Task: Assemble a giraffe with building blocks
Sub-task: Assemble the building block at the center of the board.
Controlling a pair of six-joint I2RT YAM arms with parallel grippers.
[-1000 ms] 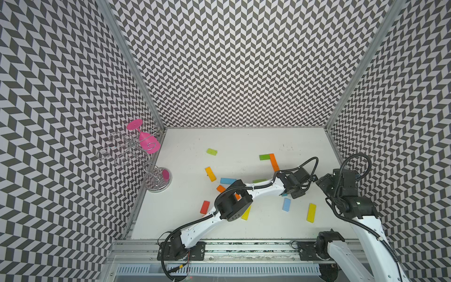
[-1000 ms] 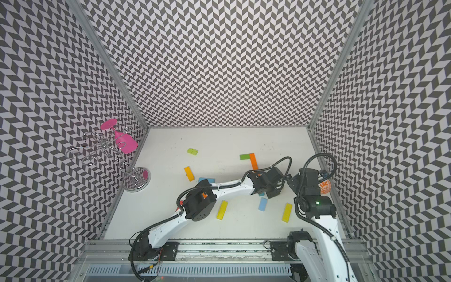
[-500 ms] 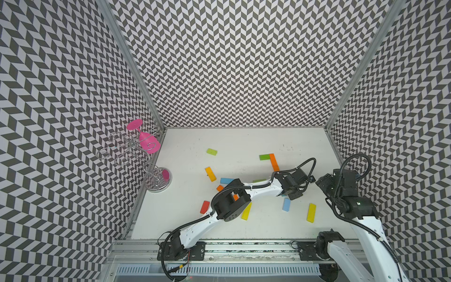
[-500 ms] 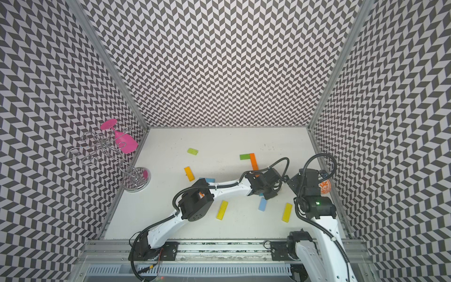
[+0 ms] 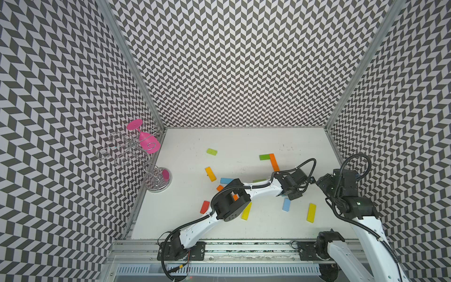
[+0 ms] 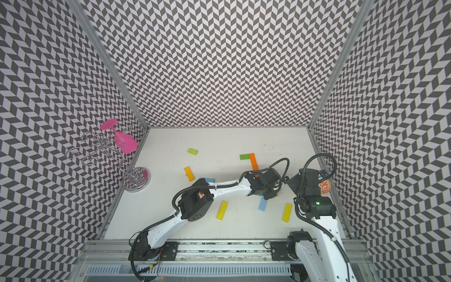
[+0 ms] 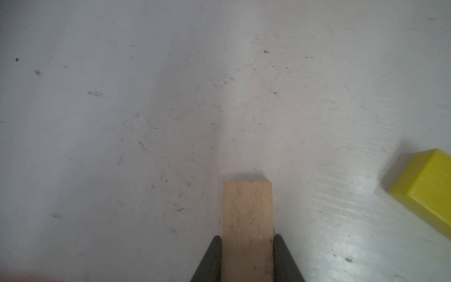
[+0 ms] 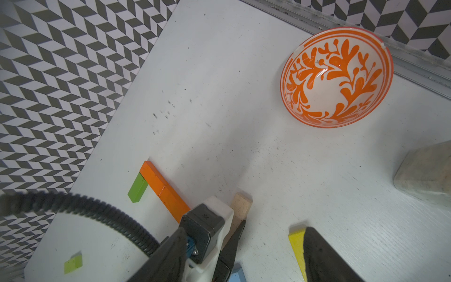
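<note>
Left wrist view shows the left gripper point(image 7: 247, 240) clamped on a plain wooden block point(image 7: 247, 210) at bottom centre. In both top views it has crept toward lower left; right gripper point(image 5: 320, 182) unchanged, its jaws' state unclear.

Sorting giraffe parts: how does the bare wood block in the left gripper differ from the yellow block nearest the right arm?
The bare wood block is unpainted; the yellow block is painted. The wood block is clamped in the left gripper's jaws; the yellow block lies flat on the table. Both are rectangular blocks.
</note>
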